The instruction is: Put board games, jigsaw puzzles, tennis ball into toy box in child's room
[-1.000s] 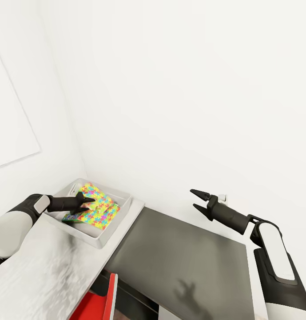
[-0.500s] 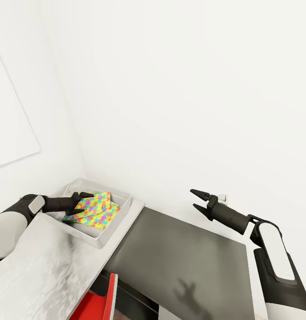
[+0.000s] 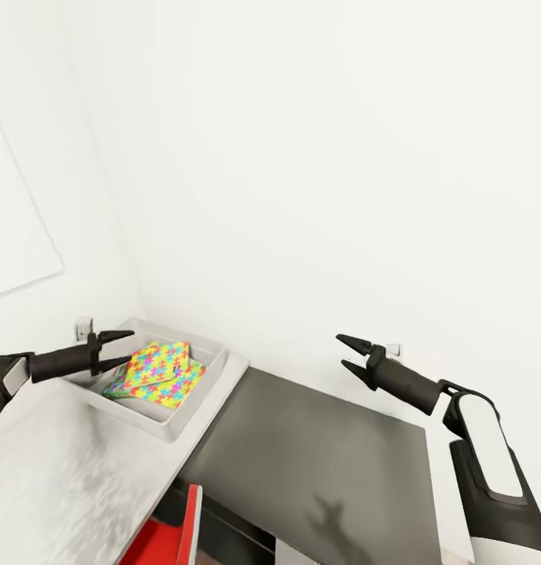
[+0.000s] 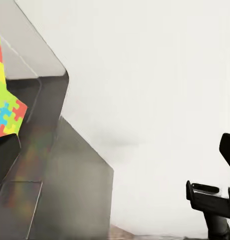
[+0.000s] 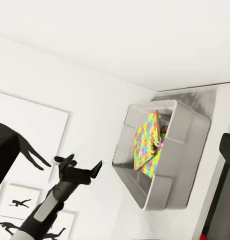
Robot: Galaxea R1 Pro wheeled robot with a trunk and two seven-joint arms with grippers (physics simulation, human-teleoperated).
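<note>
With jigsaw puzzles [image 3: 155,371] lying in the toy box [image 3: 193,396], left hand [image 3: 113,351] is hovering open, empty; clear the rim before turning away.

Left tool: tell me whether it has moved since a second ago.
Yes. The left tool has drawn back out of the toy box, off the jigsaw puzzles, and is now open beyond the rim.
</note>
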